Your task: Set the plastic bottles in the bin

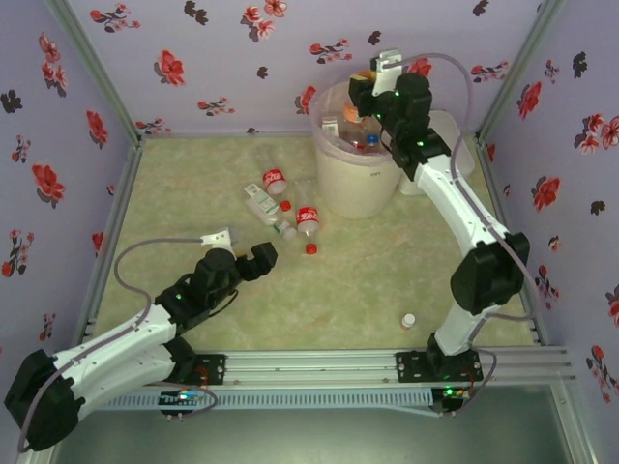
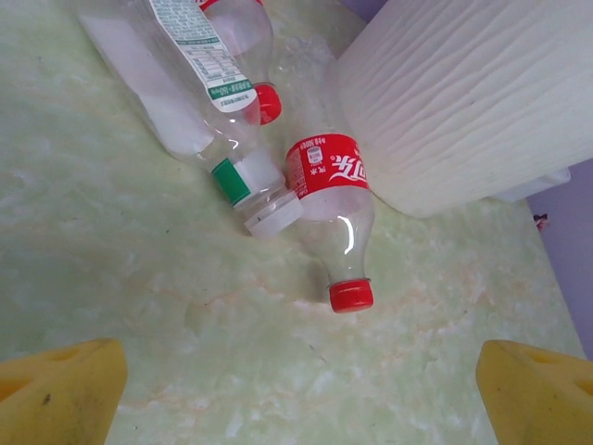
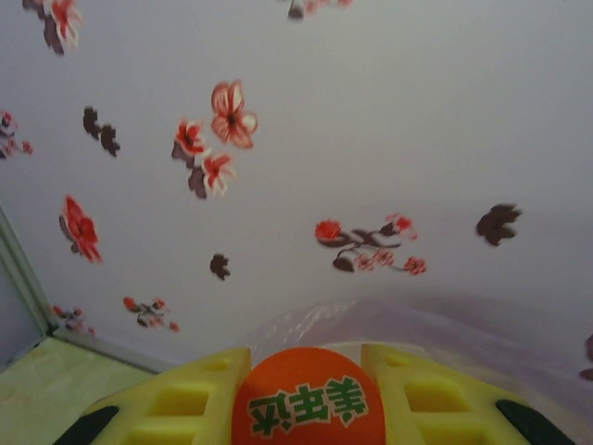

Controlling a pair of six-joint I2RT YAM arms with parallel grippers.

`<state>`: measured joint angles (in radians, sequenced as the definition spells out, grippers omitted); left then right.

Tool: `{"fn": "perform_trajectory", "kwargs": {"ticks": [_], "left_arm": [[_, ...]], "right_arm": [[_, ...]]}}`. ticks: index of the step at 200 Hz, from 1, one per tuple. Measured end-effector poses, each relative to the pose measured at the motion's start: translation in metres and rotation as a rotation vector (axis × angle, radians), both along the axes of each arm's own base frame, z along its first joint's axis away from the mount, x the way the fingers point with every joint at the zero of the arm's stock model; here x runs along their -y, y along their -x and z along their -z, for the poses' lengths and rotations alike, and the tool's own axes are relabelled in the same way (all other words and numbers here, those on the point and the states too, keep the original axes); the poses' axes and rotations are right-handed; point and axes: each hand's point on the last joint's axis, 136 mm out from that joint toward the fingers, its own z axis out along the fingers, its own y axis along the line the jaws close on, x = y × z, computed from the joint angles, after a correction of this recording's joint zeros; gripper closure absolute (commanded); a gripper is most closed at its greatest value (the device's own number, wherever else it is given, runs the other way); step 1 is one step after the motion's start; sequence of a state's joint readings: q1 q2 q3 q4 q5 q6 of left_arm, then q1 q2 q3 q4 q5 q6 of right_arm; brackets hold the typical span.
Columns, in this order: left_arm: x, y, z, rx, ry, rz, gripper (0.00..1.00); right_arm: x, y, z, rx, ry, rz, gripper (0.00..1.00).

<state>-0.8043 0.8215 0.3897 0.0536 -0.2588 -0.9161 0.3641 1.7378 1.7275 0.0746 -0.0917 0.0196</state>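
Purple walls point(image 1: 222, 58) printed with red and dark flowers are enclosing a pale green marbled table point(image 1: 368, 280).

The large round cream-white bin point(image 1: 353, 179) with a translucent plastic liner is standing at the far side of the table, right of centre. Several plastic bottles point(image 1: 356, 124) are lying inside it. A flat white rectangular box point(image 1: 456, 130) is sitting just behind and to the right of the bin.

The right arm is reaching up and over the bin. The right gripper point(image 3: 306, 357) is clamping its yellow fingers point(image 3: 185, 399) on either side of an orange-capped plastic bottle point(image 3: 308, 408), above the bin's rim.

The left arm is stretching low across the near left of the table. The left gripper point(image 2: 296, 399) is hanging with its jaws spread wide and nothing between them, just short of the loose bottles.

Three bottles are lying on the table left of the bin:
- a clear bottle with a green-and-white label point(image 2: 199, 102) and a white cap
- a clear red-labelled bottle with a red cap point(image 2: 334, 195), its shoulder touching the white cap and its base near the bin wall
- a second red-capped bottle point(image 1: 274, 181) beyond them

A small white round object point(image 1: 409, 319) is sitting alone near the right arm's base.
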Motion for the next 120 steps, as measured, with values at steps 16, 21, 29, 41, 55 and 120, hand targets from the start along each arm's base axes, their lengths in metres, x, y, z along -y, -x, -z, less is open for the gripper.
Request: {"fn": "perform_trajectory", "kwargs": {"ticks": [16,21,29,41,55,120], "left_arm": [[-0.001,0.000,0.003,-0.010,-0.002,-0.005,0.03],[-0.001,0.000,0.004,-0.013,-0.005,-0.005,0.03],[-0.001,0.000,0.006,-0.020,-0.012,-0.005,0.03],[-0.002,0.001,0.008,-0.026,-0.018,-0.006,0.03],[-0.002,0.001,0.008,-0.029,-0.017,-0.007,0.04],[-0.005,0.002,0.005,-0.026,0.008,-0.020,0.05]], "right_arm": [[-0.004,-0.008,0.008,-0.023,0.000,-0.018,0.98],[-0.005,-0.010,0.009,-0.029,-0.005,-0.026,0.98],[-0.005,-0.014,0.010,-0.043,-0.012,-0.034,0.97],[-0.006,-0.020,0.013,-0.062,-0.021,-0.049,0.96],[-0.009,-0.027,0.019,-0.087,-0.020,-0.068,0.95],[-0.023,-0.036,0.059,-0.208,-0.014,-0.103,0.95]]}}
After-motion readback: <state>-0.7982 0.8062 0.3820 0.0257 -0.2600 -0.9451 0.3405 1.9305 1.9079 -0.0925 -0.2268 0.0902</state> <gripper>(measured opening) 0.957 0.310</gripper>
